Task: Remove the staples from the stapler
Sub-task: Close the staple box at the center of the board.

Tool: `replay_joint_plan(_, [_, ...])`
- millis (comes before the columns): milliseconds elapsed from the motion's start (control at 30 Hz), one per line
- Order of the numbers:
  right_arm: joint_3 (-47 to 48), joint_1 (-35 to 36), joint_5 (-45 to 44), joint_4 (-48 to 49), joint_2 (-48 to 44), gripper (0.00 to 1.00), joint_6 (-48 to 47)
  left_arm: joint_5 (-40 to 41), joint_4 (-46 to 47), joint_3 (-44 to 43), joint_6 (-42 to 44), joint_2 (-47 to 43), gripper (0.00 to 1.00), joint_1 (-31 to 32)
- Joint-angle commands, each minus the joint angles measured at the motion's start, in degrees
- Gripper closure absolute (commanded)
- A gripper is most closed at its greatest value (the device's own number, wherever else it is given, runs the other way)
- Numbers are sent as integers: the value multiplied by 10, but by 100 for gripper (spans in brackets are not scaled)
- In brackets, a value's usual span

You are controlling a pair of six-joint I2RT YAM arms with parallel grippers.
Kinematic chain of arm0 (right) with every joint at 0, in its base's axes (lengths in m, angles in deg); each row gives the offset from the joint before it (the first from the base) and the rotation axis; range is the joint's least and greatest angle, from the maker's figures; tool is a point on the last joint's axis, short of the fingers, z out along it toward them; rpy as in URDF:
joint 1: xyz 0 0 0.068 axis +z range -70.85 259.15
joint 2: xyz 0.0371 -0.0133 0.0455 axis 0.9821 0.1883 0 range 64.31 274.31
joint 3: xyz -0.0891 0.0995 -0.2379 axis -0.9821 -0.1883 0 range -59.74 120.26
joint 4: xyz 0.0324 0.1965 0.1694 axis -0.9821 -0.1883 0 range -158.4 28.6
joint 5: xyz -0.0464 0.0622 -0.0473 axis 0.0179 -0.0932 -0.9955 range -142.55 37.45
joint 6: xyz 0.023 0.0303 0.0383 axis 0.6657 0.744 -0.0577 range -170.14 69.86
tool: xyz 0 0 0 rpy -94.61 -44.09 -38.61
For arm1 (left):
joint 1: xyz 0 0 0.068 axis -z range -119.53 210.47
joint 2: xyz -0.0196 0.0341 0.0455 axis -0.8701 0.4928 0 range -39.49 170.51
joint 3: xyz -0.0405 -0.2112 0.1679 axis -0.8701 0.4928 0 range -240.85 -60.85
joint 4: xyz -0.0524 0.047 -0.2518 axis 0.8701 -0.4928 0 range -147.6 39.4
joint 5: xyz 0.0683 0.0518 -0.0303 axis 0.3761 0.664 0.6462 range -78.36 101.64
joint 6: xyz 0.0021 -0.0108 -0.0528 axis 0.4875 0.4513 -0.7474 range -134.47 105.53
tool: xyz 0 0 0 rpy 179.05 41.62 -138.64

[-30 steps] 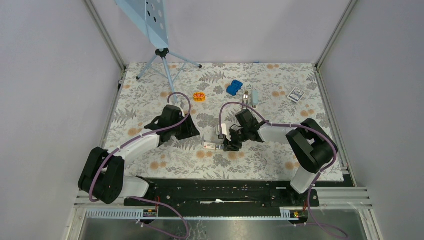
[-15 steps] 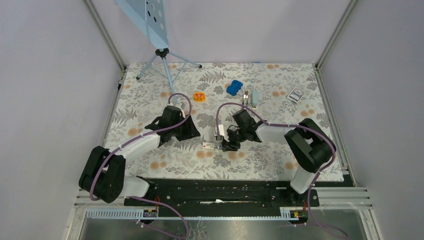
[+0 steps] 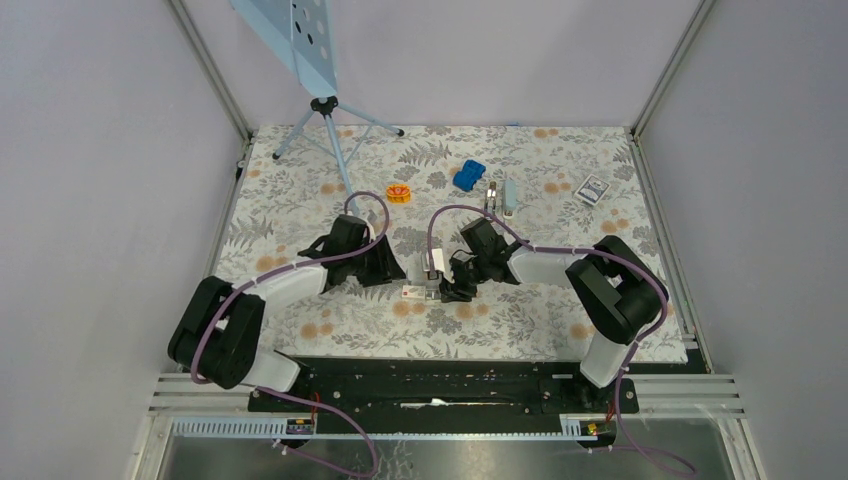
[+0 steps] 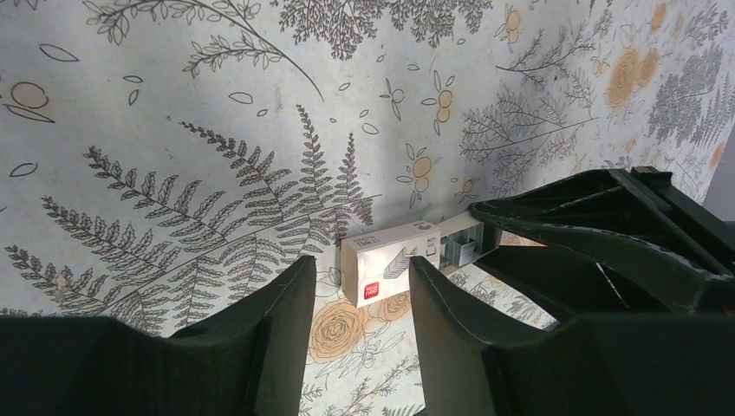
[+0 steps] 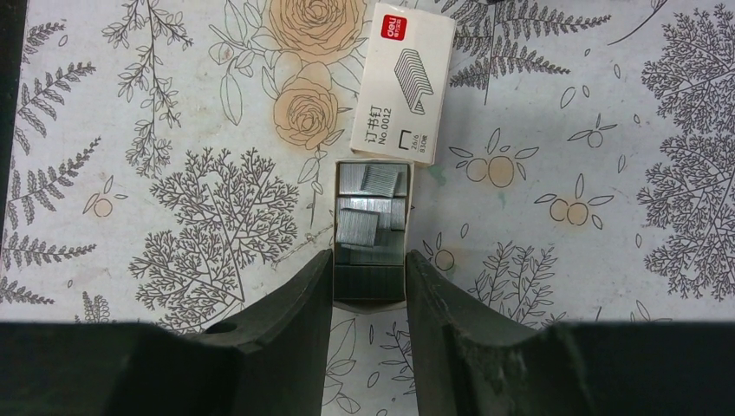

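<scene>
Now tray [image 5: 335, 208] holds staple strips [image 5: 357, 227]; right jaws pinch tray; left jaws apart.

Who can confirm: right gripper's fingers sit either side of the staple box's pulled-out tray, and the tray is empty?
Not empty. The right wrist view shows the tray packed with staple strips. The right gripper does have its fingers either side of the tray's near end.
</scene>
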Motion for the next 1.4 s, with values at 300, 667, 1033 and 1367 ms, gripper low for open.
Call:
replay_joint_plan(300, [4, 9, -22, 13, 15, 60, 18, -7, 56, 20, -8, 33, 53, 28])
replay_joint_plan(667, [8, 8, -23, 18, 15, 61, 25, -1, 56, 20, -5, 47, 53, 37])
replay_joint_plan(1033, [8, 9, -29, 28, 13, 62, 41, -2, 56, 19, 4, 59, 57, 47])
replay_joint_plan(1367, [10, 9, -38, 24, 12, 62, 36, 2, 52, 10, 13, 73, 61, 56])
